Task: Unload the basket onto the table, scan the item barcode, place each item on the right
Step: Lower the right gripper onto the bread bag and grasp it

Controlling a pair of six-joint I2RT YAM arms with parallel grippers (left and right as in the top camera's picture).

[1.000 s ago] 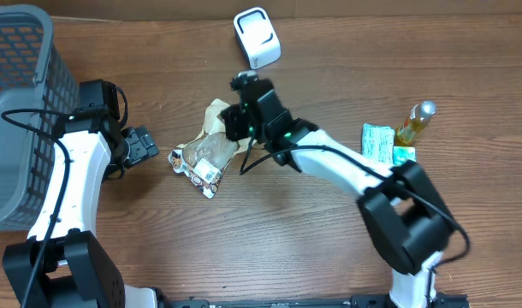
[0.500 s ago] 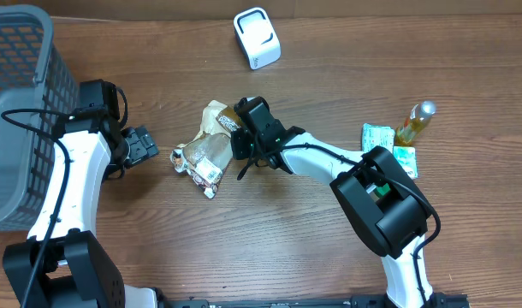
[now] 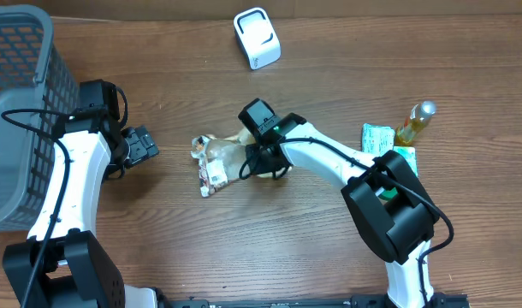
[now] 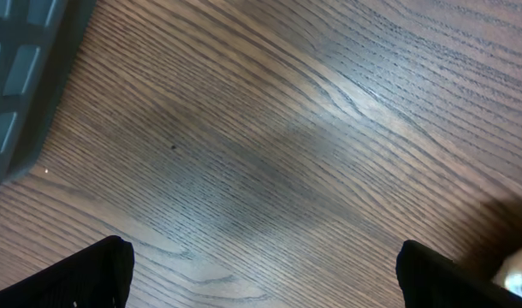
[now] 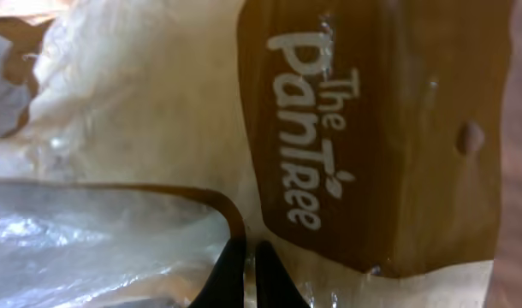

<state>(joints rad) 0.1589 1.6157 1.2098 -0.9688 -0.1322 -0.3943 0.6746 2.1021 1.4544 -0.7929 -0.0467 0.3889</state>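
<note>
The item is a clear-and-brown bread bag (image 3: 216, 159) printed "The PanTree" (image 5: 364, 128), lying crumpled at the table's middle with a white label (image 3: 211, 177) at its front end. My right gripper (image 3: 249, 159) is at the bag's right edge; in the right wrist view its fingertips (image 5: 251, 275) are shut on a thin fold of the bag's plastic. The white scanner (image 3: 257, 38) stands at the back of the table. My left gripper (image 3: 146, 144) hangs open over bare wood (image 4: 261, 274), left of the bag and apart from it.
A grey mesh basket (image 3: 21, 103) fills the left side, its corner showing in the left wrist view (image 4: 21, 77). A green packet (image 3: 378, 141) and a small oil bottle (image 3: 415, 122) sit at the right.
The right gripper has swung toward the front while shut on the bag's right edge; the bag has shifted right and turned. The left arm has not moved.
</note>
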